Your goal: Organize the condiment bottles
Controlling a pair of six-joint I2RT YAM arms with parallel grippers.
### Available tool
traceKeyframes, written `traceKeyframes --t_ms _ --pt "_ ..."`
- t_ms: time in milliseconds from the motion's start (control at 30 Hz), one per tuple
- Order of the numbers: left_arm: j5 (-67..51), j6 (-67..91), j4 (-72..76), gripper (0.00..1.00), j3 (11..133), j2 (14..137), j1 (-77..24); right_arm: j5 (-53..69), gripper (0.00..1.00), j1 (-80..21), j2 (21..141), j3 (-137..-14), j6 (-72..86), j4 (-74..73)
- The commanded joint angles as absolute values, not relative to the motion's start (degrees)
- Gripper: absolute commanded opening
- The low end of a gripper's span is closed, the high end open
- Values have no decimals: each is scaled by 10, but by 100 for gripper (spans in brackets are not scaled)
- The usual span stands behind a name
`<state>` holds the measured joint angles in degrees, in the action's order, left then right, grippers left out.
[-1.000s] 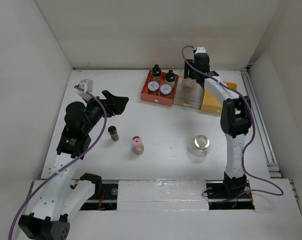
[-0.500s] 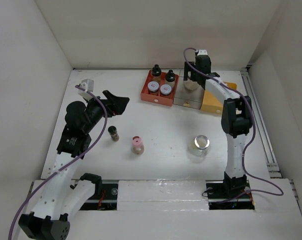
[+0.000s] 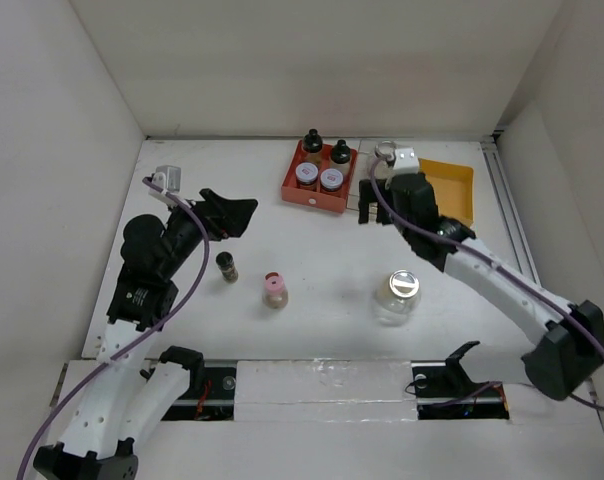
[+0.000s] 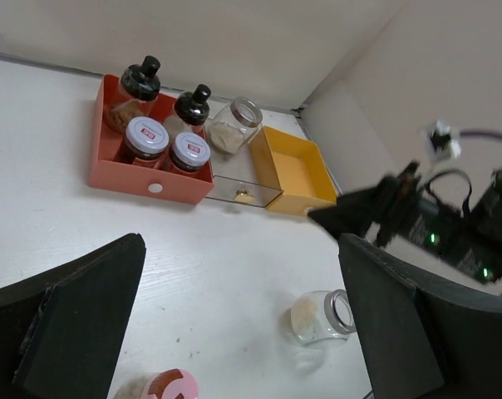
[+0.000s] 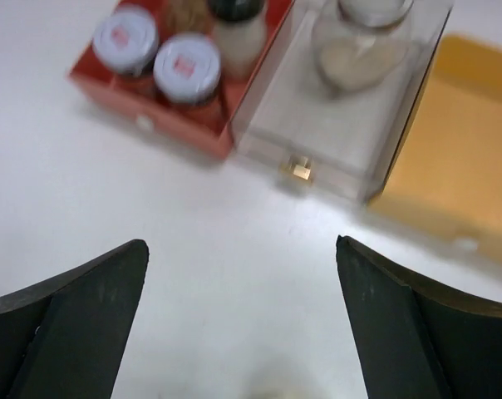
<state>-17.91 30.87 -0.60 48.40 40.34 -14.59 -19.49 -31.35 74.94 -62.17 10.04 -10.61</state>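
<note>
Two black-capped bottles (image 3: pixel 311 140) (image 4: pixel 139 79) and two grey-lidded spice jars (image 3: pixel 306 173) (image 5: pixel 125 37) stand in the red tray (image 3: pixel 294 190). One clear glass jar (image 3: pixel 385 152) (image 5: pixel 359 41) stands in the clear tray (image 5: pixel 334 125). The other glass jar (image 3: pixel 397 293) (image 4: pixel 320 316) stands on the table. The pink-capped bottle (image 3: pixel 274 290) and the dark slim shaker (image 3: pixel 226 266) stand at centre left. My right gripper (image 3: pixel 366 206) (image 5: pixel 243 332) is open and empty, just in front of the clear tray. My left gripper (image 3: pixel 232 212) (image 4: pixel 243 332) is open and empty, above the table left of the red tray.
The orange tray (image 3: pixel 450 185) (image 5: pixel 463 150) sits to the right of the clear tray and holds nothing. White walls close in the table at the left, back and right. The right arm stretches across the table's right half.
My right gripper has drawn back from over the clear tray towards the near side, leaving the glass jar standing in it. The left arm has shifted slightly.
</note>
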Motion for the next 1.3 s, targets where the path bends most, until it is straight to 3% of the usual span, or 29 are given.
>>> traceKeyframes --t_ms 0,200,500,867,1100,1267 --pt "-174 301 3 99 499 387 -149 -263 100 -384 666 -537 171 -227" --pt "-174 301 -3 99 499 375 -149 -296 100 -487 504 -478 330 -414" --pt "-169 301 -3 99 499 365 -149 -369 100 -528 542 -460 456 -511" --pt "-169 301 -8 99 499 365 -149 -287 100 -406 554 -424 351 -407" --pt "-169 301 -8 99 499 370 -149 -249 100 -390 567 -411 316 -356" --pt "-169 301 -8 99 499 375 -149 -260 76 -390 587 -417 302 -338"
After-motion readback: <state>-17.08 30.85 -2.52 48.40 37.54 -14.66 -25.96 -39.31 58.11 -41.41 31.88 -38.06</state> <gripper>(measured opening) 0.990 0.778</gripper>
